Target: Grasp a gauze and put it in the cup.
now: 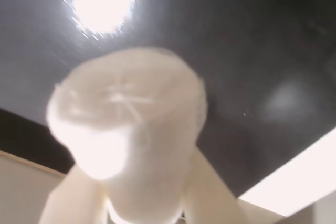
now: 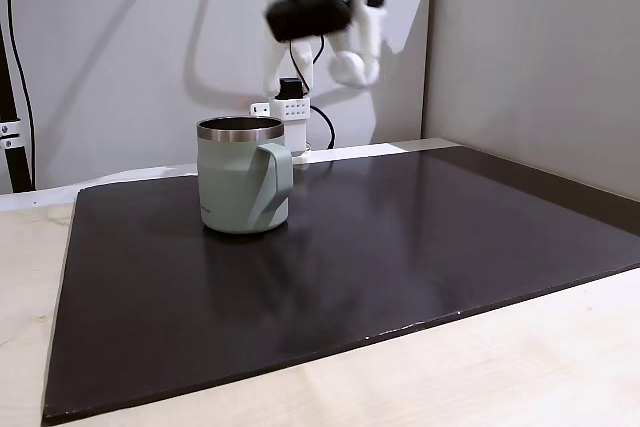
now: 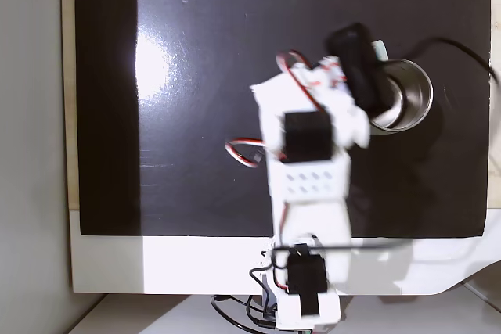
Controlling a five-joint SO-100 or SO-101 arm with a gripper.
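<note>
Carry step: in the wrist view the gripper (image 1: 144,211) is clenched on the gauze (image 1: 131,129), raised off to the cup's left as seen from overhead, though blur hides alignment, so next comes centring over the rim, then letting go.

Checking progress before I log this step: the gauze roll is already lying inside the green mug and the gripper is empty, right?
Not quite. The wrist view shows the gauze roll clamped between the white fingers of the gripper, not inside the green mug. In a fixed view the mug stands upright on the dark mat, with the arm raised behind it.
</note>
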